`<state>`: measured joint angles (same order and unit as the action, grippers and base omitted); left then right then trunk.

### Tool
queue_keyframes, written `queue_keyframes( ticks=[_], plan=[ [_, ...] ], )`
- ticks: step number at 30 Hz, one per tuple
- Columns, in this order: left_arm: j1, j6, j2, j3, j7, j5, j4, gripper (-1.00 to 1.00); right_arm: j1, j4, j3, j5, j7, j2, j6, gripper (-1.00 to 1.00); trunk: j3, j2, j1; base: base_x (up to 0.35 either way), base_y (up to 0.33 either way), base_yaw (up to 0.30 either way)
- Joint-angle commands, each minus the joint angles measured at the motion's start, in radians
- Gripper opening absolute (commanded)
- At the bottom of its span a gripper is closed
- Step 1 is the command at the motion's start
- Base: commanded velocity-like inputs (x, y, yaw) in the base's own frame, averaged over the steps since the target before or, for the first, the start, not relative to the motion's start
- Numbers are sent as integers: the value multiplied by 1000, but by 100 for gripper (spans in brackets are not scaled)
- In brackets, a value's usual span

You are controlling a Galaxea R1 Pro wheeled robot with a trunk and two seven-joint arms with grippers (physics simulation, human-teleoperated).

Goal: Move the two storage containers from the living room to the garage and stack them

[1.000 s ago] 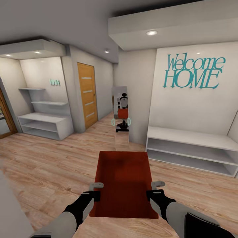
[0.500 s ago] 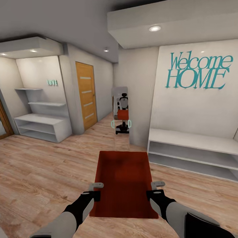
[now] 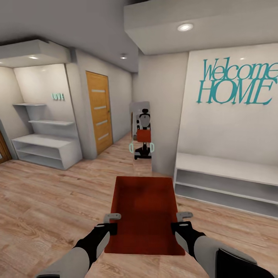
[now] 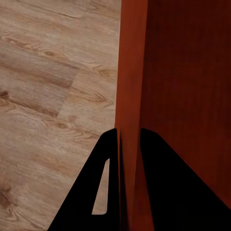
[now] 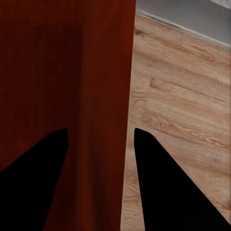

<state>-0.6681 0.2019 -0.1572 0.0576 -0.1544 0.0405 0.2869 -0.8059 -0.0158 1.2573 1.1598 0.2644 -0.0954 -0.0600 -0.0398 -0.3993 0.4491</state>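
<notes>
While carried above light wood plank floor [image 3: 46,200], one orange-red storage container [image 3: 144,212] between both arms, left gripper [image 3: 112,223] clamped on its left wall, right gripper [image 3: 181,221] straddling its right wall, mirror [image 3: 142,133] ahead.

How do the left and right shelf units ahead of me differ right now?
The left shelf unit stands farther off, in an alcove under a small "LOVE" sign, with floating shelves stepping up the wall above it. The right shelf unit is nearer and sits long and low beneath the big "Welcome HOME" lettering, with nothing mounted above its top. Both are white, open-fronted and stand on the wood floor.
</notes>
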Motion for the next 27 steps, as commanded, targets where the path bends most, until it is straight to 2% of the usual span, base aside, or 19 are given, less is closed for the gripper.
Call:
queue_keyframes(
  ticks=[1, 18, 27],
  plan=[
    [1, 6, 8, -2, -2, 6, -8, -100, -1, -1, -27, -5, -1, 6, 19, -100, 0, -1, 1, 323, 0, 0],
    [1, 6, 8, -2, -2, 6, -8, -100, -1, -1, -26, -6, 0, 5, 19, -100, 0, -1, 1, 323, 0, 3],
    [1, 5, 8, -2, -2, 6, -8, -100, -1, -1, -27, -6, -1, 6, 19, -100, 0, -1, 1, 323, 0, 229]
  ],
)
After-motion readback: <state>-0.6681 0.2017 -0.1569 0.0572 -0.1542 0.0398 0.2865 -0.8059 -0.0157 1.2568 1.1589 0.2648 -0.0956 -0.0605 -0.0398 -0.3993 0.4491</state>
